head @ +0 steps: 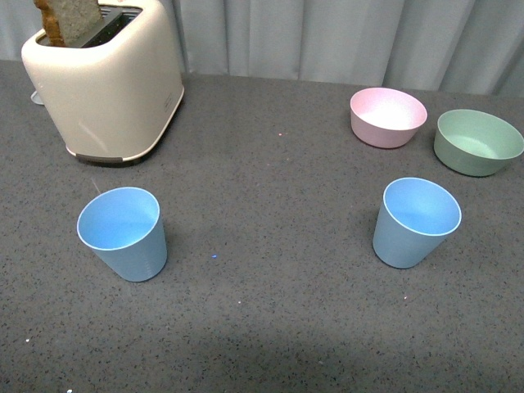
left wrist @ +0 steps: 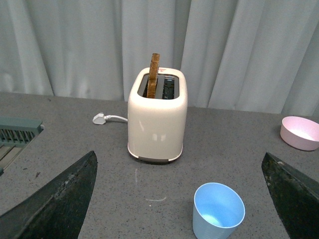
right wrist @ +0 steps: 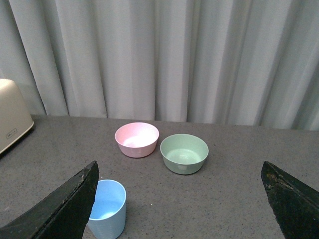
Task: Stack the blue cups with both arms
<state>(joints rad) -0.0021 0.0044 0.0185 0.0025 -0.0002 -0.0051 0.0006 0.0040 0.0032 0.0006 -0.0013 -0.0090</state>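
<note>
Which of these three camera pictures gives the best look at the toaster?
The left wrist view: the whole toaster shows, with its bread slice and plug. In the front view the toaster runs off the picture's top edge; the right wrist view catches only one corner.

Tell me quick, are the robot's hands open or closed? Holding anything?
Left end effector: open, holding nothing.
Right end effector: open, holding nothing.
</note>
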